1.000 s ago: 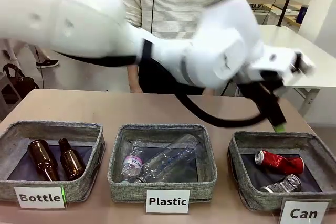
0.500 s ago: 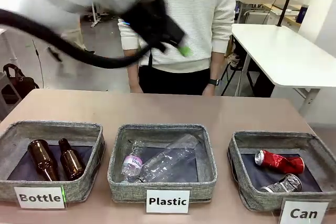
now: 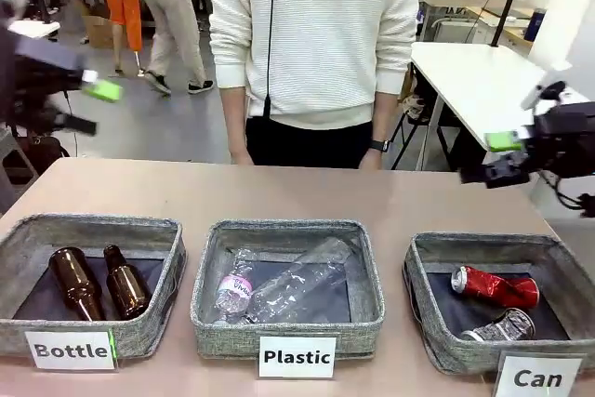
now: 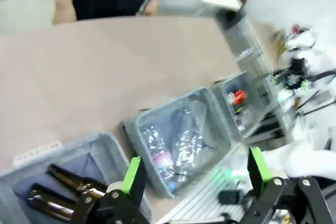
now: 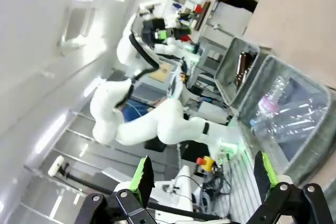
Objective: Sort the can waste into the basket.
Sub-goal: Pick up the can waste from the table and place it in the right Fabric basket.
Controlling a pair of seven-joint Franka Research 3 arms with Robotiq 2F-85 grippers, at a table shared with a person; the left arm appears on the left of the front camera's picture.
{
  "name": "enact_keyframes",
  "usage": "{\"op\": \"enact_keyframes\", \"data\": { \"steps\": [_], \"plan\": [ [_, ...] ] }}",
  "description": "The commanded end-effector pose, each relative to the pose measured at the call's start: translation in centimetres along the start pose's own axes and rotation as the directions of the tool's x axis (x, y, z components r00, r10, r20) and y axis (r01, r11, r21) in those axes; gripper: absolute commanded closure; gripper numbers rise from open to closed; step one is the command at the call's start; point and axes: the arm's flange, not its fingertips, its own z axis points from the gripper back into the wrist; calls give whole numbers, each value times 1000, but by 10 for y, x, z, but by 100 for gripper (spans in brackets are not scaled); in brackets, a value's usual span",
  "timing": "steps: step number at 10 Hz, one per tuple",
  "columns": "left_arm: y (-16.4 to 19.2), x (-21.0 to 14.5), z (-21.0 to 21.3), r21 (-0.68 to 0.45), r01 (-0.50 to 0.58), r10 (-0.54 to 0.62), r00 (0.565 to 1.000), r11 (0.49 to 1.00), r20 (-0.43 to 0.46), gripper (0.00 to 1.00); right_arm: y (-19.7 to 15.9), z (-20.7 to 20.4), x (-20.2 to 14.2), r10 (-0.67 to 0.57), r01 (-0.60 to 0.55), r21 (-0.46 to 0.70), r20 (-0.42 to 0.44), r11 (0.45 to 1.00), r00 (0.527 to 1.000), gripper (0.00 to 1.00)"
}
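Note:
The red can (image 3: 494, 285) and the black-and-white can (image 3: 500, 325) lie crushed inside the grey basket (image 3: 483, 244) at the right, behind its white "Can" label (image 3: 537, 379). High at the far left, off the table's edge, my left gripper (image 3: 93, 107) hangs open and holds nothing. My right gripper (image 3: 494, 157) hovers above and behind the basket, open and empty too. The left wrist view looks down past the open fingers (image 4: 134, 178) at all three bins, with the red can (image 4: 237, 96) small in the farthest one. In the right wrist view the fingers (image 5: 265, 168) stand wide apart.
The middle bin (image 3: 288, 230), labelled "Plastic", holds clear bottles (image 3: 288, 285). The left bin (image 3: 93, 225), labelled "Bottle", holds two brown glass bottles (image 3: 98, 281). A person (image 3: 316, 44) in a white sweater stands at the table's far side.
My left arm swung from over the Can basket up and away to the far left. My right gripper came into view at the right. Both cans stayed still in the basket.

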Motion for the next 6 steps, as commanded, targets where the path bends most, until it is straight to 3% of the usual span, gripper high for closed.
{"op": "enact_keyframes", "data": {
  "steps": [1,3,6],
  "plan": [
    [37,-25,24,-191,-96,118,987,977,106,0,2,-5,20,-190,190,15,120,982,974,0],
    [85,-49,32,-336,-165,198,978,928,66,0,8,4,25,-299,303,18,224,953,927,0],
    [114,-59,15,-394,-197,223,975,898,20,0,5,36,19,-254,296,-79,332,952,908,0]
  ]
}}
